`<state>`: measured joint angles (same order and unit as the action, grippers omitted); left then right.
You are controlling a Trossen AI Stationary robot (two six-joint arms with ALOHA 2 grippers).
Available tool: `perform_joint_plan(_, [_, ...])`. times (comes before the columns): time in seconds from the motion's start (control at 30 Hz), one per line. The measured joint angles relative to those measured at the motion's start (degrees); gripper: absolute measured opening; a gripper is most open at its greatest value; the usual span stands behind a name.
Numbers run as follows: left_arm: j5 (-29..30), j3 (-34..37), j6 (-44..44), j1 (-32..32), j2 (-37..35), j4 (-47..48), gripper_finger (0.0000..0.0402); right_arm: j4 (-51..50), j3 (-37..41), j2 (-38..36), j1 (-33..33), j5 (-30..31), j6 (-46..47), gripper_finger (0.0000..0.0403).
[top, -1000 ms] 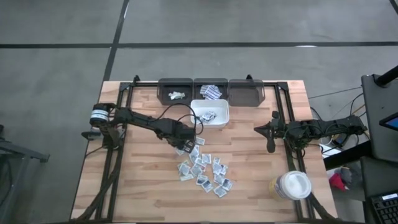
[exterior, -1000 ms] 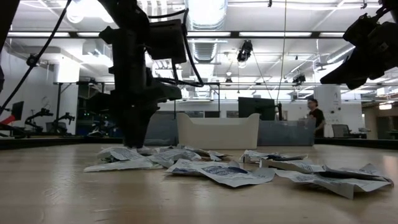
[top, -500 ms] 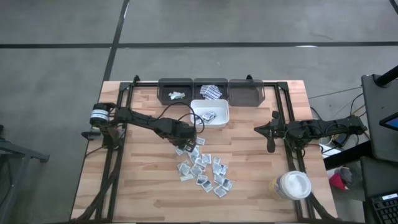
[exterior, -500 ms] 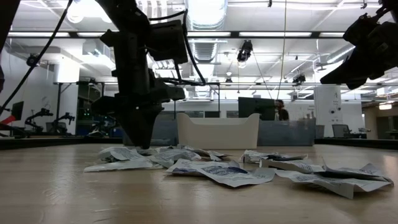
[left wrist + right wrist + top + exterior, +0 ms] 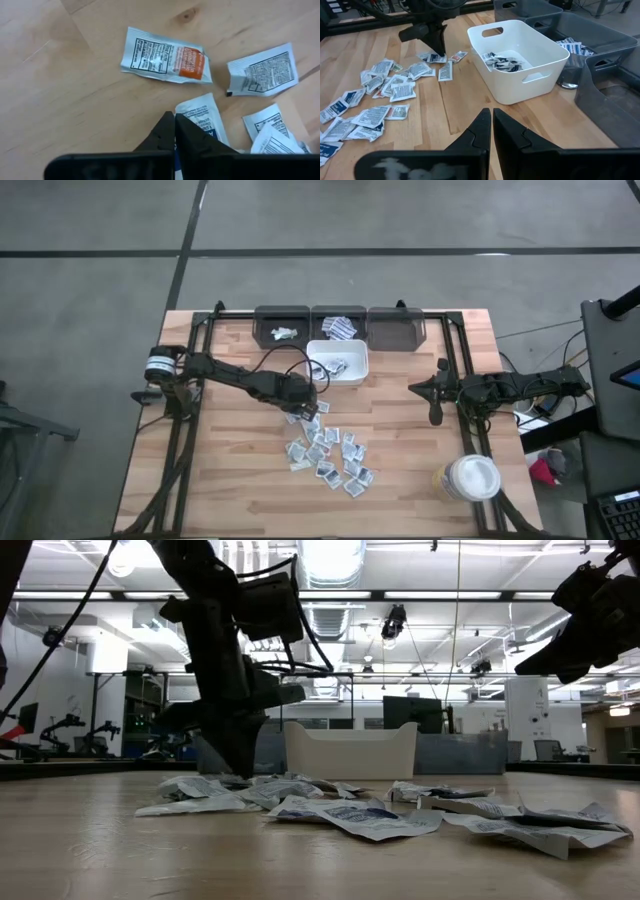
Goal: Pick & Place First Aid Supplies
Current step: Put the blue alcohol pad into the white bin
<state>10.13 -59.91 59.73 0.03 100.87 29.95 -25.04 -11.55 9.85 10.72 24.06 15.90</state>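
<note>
One change — the left gripper [image 5: 174, 131], open before, has closed, seemingly pinching a sachet [image 5: 200, 117].

L tool [image 5: 174, 120] shut now, shifted toward bin [image 5: 340, 365].

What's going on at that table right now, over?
Left gripper shut on a sachet at the sachet pile's edge. Right gripper shut, empty, waiting aside. White bin nearby, nothing in the way.

Left claw [image 5: 174, 131] closed and lowered, right claw [image 5: 491, 125] closed, raised
</note>
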Motion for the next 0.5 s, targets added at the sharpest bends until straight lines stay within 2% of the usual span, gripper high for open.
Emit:
perform_joint_plan(0.2, [-0.65,0.16,-2.27,0.00,-0.69,0.02,0.0001,0.00,-0.02,0.00,0.02,0.00,0.20,0.0018])
perform_joint_plan(0.37, [-6.49,0.19,-10.40,-0.12,-0.69,0.10,0.0001,0.00,-0.02,0.00,0.01,0.00,0.20,0.0018])
perform_joint_plan(0.5, [-8.11,0.19,-14.41,-0.13,-1.01,0.11,0.0000,0.00,-0.01,0.02,0.01,0.01,0.20,0.0018])
